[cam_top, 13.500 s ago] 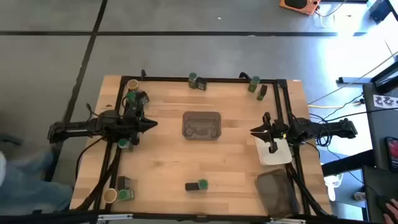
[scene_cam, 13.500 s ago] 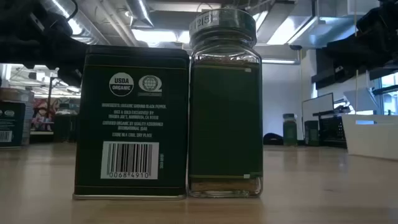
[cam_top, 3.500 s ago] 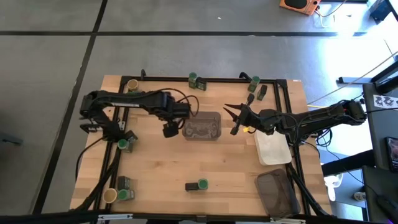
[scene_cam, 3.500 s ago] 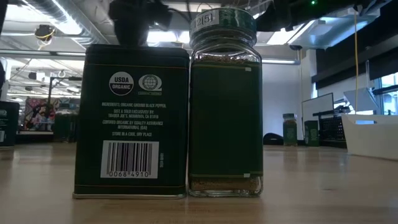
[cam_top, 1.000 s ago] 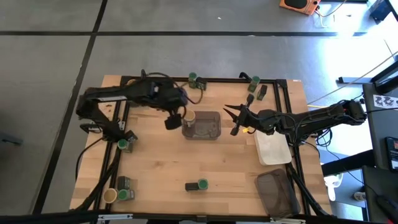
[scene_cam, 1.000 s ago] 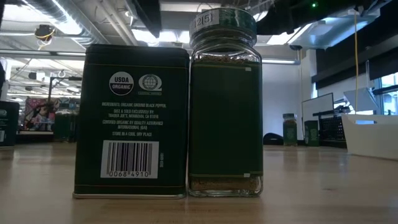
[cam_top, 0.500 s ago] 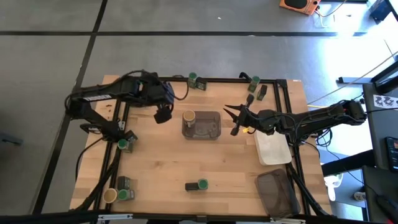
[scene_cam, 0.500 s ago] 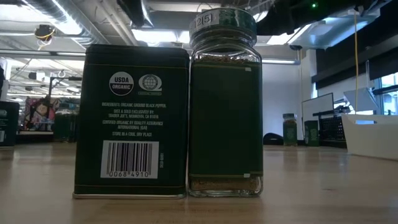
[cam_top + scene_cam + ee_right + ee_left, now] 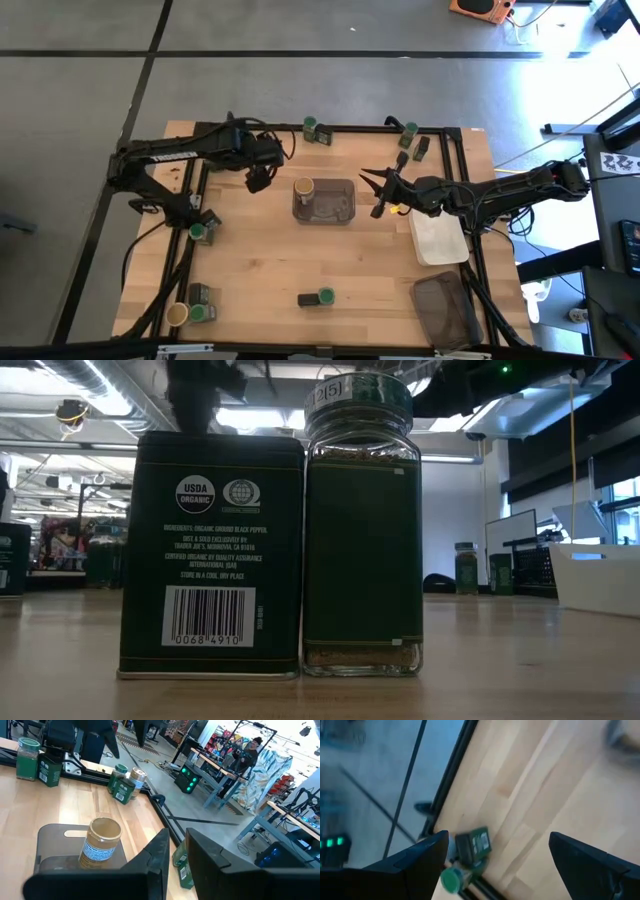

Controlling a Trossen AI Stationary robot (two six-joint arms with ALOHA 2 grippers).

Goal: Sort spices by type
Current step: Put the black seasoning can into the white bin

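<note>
1. Nearest the low camera, a dark tin (image 9: 211, 555) and a green-lidded jar (image 9: 362, 525) are standing side by side at the table's (image 9: 250, 270) front edge, blocking most of that view.
2. A tan-lidded jar (image 9: 304, 188) is now standing upright in the grey tray (image 9: 335, 203) at mid-table, where none was standing earlier.
3. The right gripper (image 9: 378, 190) is hovering just beside the tray, fingers pinched together, holding nothing.
4. The left gripper (image 9: 258, 180) is pulling back toward the far left, jaws spread wide and empty.
5. Farther on, a green-lidded jar and tin pair (image 9: 314, 129) is sitting by the back rail.
</note>
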